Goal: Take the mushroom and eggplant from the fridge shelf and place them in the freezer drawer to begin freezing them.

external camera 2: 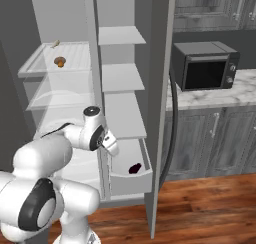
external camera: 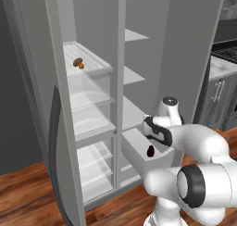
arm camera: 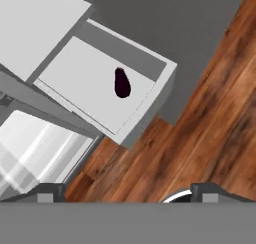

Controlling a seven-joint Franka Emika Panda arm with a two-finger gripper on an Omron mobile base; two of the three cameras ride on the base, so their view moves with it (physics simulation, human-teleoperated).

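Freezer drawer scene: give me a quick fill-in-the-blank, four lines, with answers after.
1. The eggplant lies inside the freezer ____.
2. The mushroom sits on the fridge ____.
3. The freezer drawer is pulled ____.
4. The claw holds ____.

Missing words: drawer; shelf; open; nothing
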